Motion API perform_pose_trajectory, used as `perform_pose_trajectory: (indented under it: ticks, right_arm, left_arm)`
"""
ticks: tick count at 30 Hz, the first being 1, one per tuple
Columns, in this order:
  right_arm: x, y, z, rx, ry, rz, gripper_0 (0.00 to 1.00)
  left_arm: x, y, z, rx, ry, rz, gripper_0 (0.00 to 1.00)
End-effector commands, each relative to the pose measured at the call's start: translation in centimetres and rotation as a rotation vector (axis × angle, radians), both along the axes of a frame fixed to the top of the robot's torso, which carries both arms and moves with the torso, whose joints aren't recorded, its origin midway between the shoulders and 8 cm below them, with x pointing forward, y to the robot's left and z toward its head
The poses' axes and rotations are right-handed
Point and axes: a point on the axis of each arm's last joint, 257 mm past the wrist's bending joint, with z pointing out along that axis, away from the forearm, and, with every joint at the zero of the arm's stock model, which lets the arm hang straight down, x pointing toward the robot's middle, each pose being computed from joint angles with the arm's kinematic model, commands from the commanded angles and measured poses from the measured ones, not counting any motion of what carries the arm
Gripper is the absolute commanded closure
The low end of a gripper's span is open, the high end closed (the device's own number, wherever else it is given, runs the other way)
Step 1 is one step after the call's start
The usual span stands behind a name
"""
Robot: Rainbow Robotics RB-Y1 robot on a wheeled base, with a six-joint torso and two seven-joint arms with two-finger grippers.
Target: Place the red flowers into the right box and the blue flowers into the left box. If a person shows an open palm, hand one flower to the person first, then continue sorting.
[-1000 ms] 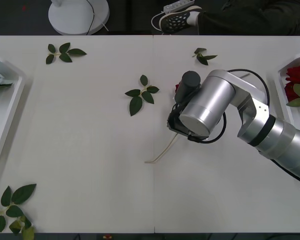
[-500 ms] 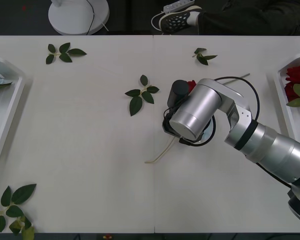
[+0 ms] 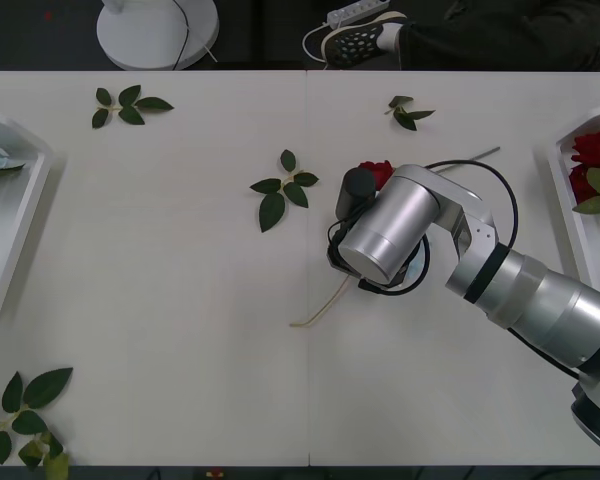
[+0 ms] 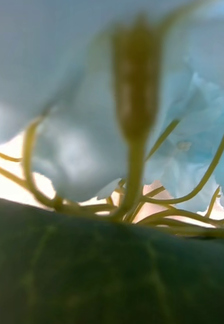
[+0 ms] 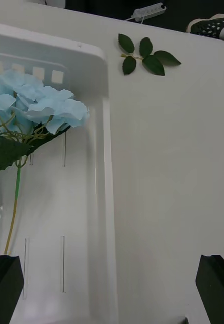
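**Right arm low over a blue flower at mid-table**

My right arm [image 3: 400,225] is bent down over the middle of the table [image 3: 180,300]. Its wrist camera is pressed up against a blue flower [image 4: 193,131], with pale petals, thin stems and a broad leaf [image 4: 112,273] right at the lens. From the front, the wrist covers the gripper, so I cannot tell whether it is clenched or released. A pale stem [image 3: 323,308] pokes out from under the wrist towards me. A red flower [image 3: 379,171] lies just behind it.

I judge this to be the pick-up. I would close on the stem rather than the petals, lift straight up so the red flower is not dragged along, then carry it across to the left box [image 3: 18,235].

The left gripper [image 5: 112,291] hangs released over that box, where another blue flower [image 5: 38,106] already lies. The right box [image 3: 563,190] holds red flowers [image 3: 594,148].

The table is white and matte, and leaf sprigs [image 3: 283,190] are scattered on it. Beyond its far edge is a dark floor with a white round stand [image 3: 158,30] and a power strip [image 3: 363,12].
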Motion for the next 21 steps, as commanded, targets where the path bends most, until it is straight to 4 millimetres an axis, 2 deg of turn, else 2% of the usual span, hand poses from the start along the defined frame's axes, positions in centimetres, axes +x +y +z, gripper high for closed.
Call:
perform_pose_trajectory:
  ticks: [1, 2, 5, 7, 8, 9, 11, 12, 13, 14, 15, 16, 19, 21]
  right_arm:
    - [1.1, 2.7, 1.2, 0.021, -0.038, 0.044, 0.02]
    - [1.1, 2.8, 1.2, 0.023, -0.039, 0.045, 0.02]
    - [1.1, 2.8, 0.9, 0.026, -0.034, 0.048, 0.02]
    - [1.0, 2.9, 0.9, 0.029, -0.029, 0.048, 0.02]
    - [1.0, 2.9, 0.8, 0.029, -0.027, 0.051, 0.15]
    - [0.9, 2.9, 0.8, 0.03, -0.025, 0.051, 0.21]
    - [0.7, 3.1, 0.6, 0.035, -0.016, 0.054, 0.52]
    - [0.7, 3.1, 0.6, 0.037, -0.013, 0.055, 0.61]
    - [0.7, 3.1, 0.6, 0.037, -0.013, 0.055, 0.61]
    - [0.6, 3.1, 0.6, 0.038, -0.009, 0.055, 0.73]
    - [0.5, 3.1, 0.4, 0.04, -0.004, 0.053, 0.77]
    - [0.5, 3.0, 0.4, 0.038, -0.002, 0.053, 0.86]
    - [0.5, 2.9, 0.2, 0.038, 0.001, 0.053, 1.0]
    - [0.5, 2.8, 0.0, 0.04, 0.005, 0.053, 1.0]
  left_arm:
    - [0.3, -3.5, -0.5, 0.056, 0.01, -0.067, 0.0]
    - [0.4, -4.2, -0.5, 0.075, 0.004, -0.083, 0.0]
    - [1.1, -8.1, -0.8, 0.097, -0.008, -0.137, 0.0]
    - [1.3, -11.4, -1.5, 0.104, -0.012, -0.18, 0.0]
    - [1.4, -13.2, -1.9, 0.11, -0.017, -0.204, 0.0]
    - [1.4, -14.1, -2.2, 0.111, -0.022, -0.213, 0.0]
    - [1.6, -17.7, -3.3, 0.13, -0.048, -0.265, 0.0]
    - [1.6, -19.0, -3.7, 0.131, -0.059, -0.283, 0.0]
    - [1.6, -19.0, -3.7, 0.131, -0.059, -0.283, 0.0]
    - [1.6, -22.1, -4.0, 0.115, -0.087, -0.325, 0.0]
    - [1.4, -23.7, -4.1, 0.102, -0.101, -0.346, 0.0]
    - [1.0, -26.4, -4.1, 0.071, -0.122, -0.382, 0.0]
    - [-0.2, -30.3, -3.3, 0.014, -0.149, -0.441, 0.0]
    - [-1.2, -32.1, -2.3, -0.029, -0.158, -0.474, 0.0]
